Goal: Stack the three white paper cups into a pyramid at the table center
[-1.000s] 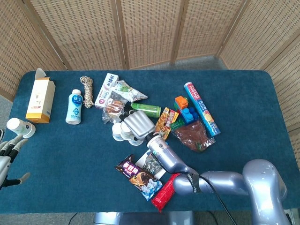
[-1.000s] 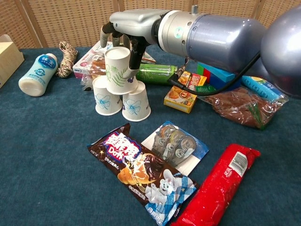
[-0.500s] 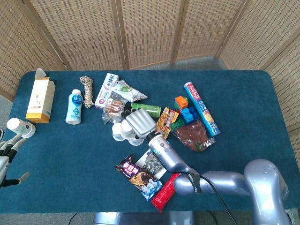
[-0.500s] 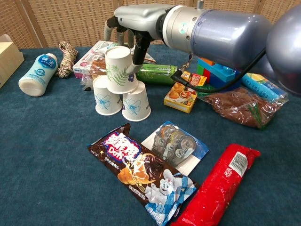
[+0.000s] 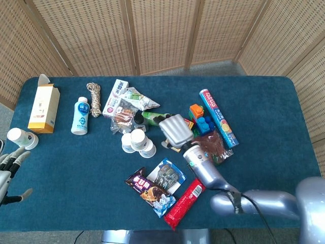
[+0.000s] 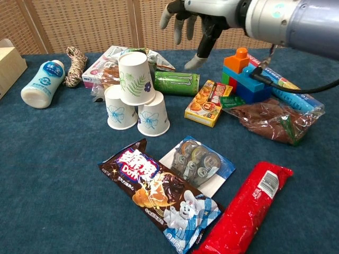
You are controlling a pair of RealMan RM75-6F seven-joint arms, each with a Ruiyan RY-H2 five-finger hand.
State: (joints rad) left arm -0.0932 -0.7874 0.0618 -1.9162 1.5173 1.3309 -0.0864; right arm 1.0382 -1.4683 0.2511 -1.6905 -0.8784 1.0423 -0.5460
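Three white paper cups stand upside down as a pyramid. Two base cups point(image 6: 121, 108) point(image 6: 153, 115) sit side by side, and the leaf-printed top cup point(image 6: 135, 78) rests across them, a little tilted. From the head view the stack point(image 5: 137, 141) lies left of the table's middle. My right hand point(image 6: 193, 21) hovers above and to the right of the stack with its fingers spread and nothing in it; overhead, the right hand point(image 5: 175, 131) is over the snack box. My left hand point(image 5: 7, 168) hangs at the table's left edge, fingers apart and holding nothing.
A green can point(image 6: 177, 82) and snack bags lie right behind the cups. A yellow snack box point(image 6: 205, 103), toy blocks point(image 6: 241, 74) and a brown bag point(image 6: 273, 121) lie to the right. A chocolate wrapper point(image 6: 159, 196) and a red pack point(image 6: 246, 209) lie in front. A milk bottle point(image 6: 39, 84) lies on the left.
My right hand has let go of the top cup and risen away to the right. The top cup stays on the two base cups. The left hand has barely moved.
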